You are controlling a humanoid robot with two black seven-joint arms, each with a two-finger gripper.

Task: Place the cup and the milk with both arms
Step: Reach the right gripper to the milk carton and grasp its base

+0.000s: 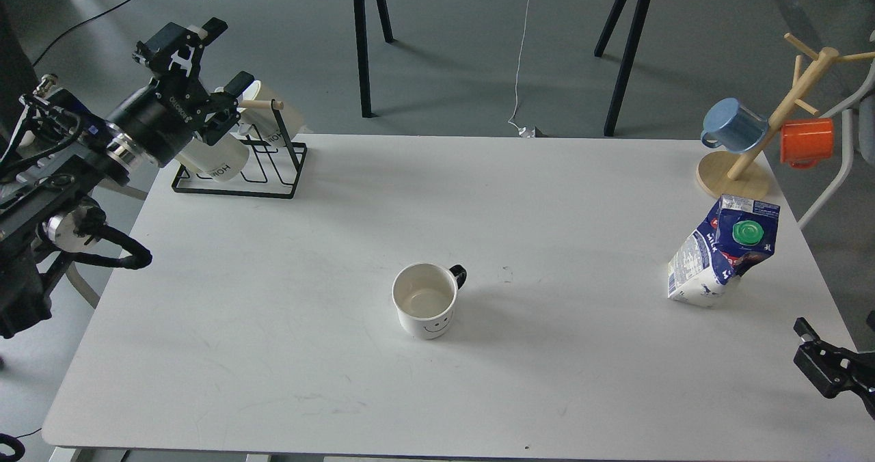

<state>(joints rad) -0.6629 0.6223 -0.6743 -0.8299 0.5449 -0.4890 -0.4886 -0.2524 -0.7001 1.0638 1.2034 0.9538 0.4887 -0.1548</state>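
Cup: it stands upright and empty on the worktop, your landmark for everything else; black handle points up-right, away from you, smiley face toward you.
Milk: well to the right of the cup, near the worktop's right edge, standing upright with its green cap facing you; the carton looks creased.
Left tool: raised far up-left of the cup, over the wire rack of cream mugs; its fingers stand spread and hold nothing.
Right tool: low at the right edge, right of the cup and below the milk; only partly in view, but it is spread wide.
Handling the cup: stiff, glazed, probably slippery and breakable; take it across the rim wall or by the handle, gently.
Handling the milk: light cardboard that likely dents; pinch the flat side panels at mid-body, not the gable.
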